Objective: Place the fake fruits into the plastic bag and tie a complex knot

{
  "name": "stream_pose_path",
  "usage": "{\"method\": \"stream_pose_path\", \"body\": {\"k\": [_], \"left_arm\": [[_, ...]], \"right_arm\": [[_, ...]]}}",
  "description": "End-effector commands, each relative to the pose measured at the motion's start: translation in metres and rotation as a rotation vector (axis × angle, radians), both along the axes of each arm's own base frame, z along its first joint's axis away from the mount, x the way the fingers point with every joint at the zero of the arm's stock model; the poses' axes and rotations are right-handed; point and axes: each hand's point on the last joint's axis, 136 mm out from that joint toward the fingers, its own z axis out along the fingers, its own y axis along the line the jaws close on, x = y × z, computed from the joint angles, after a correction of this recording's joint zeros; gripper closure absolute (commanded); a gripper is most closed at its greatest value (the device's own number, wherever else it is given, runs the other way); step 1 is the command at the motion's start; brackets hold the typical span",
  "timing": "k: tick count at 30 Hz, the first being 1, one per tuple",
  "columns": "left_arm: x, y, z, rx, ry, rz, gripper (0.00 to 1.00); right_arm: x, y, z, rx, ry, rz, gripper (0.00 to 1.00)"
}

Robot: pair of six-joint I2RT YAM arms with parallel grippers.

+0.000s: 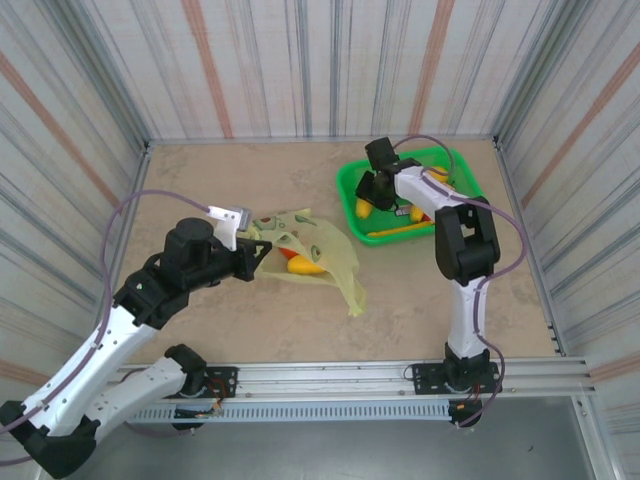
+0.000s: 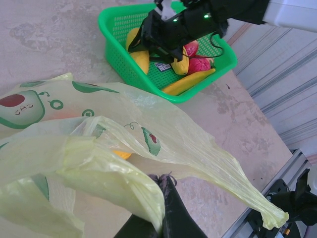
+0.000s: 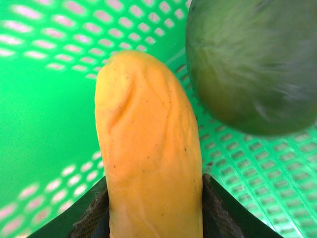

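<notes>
Top external: banana [image 1: 364, 209] in green basket [image 1: 346, 190], fruit [image 1: 305, 266] inside bag [image 1: 340, 262]

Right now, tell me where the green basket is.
Top view: the green basket sits far right on the table, right of the plastic bag; the right end effector clasps a yellow fruit inside it.

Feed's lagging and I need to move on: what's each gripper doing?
Left gripper: shut on the bag.
Right gripper: shut on a yellow fruit in the basket.
</notes>
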Motion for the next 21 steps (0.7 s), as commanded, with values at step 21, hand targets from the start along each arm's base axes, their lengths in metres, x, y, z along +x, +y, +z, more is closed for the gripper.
{"method": "stream_pose_path", "body": {"k": [21], "left_arm": [[-0.001, 0.003, 0.016, -0.002, -0.035, 0.006, 1.0]], "right_arm": [[-0.192, 0.125, 0.215, 0.208, -0.869, 0.829, 0.54]]}}
